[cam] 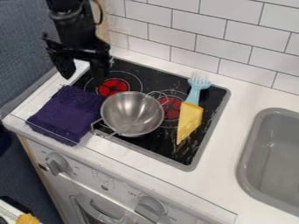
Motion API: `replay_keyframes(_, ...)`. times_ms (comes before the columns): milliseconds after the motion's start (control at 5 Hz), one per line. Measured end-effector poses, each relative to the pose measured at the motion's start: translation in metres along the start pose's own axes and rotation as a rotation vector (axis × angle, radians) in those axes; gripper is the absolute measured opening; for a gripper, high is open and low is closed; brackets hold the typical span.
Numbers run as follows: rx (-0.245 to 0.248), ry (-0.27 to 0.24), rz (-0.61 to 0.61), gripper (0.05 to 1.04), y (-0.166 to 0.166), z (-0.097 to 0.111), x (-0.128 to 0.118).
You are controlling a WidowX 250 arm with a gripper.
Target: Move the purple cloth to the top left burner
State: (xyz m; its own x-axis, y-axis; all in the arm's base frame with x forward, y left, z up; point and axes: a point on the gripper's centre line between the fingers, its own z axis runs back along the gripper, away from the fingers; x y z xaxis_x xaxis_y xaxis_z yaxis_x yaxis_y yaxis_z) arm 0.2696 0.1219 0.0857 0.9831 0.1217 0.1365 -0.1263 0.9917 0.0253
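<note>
Two fingers [85, 70] hang wide apart, holding nothing, at the far side of the cloth [70, 113], which lies over the stove's [175, 153] left edge, its long axis running far to near-left. The burner [112, 87] sits just far-right of it; the bowl [133, 113] crowds its right side, so travel probably wants lift.

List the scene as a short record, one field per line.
cloth: purple, on counter, overlapping left edge of stovetop
claw: open, near the cloth's far edge
target burner: far left, red center uncovered
metal bowl: on stovetop, wire handles
cheese wedge: yellow, stovetop's right side
fork: light blue, behind the cheese
</note>
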Motion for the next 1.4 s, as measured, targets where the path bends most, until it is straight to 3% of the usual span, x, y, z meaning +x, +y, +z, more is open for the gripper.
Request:
replay_keyframes(400,0.009,0.089,-0.066,1.004,0.023,-0.045,-0.001)
replay_keyframes(800,0.027,0.138,-0.068,1.003,0.022,-0.067,-0.020)
replay_keyframes(1000,0.032,0.128,-0.060,1.001,0.024,-0.071,-0.012)
replay_keyframes(1400,-0.047,0.036,0.037,1.001,0.023,-0.079,0.058)
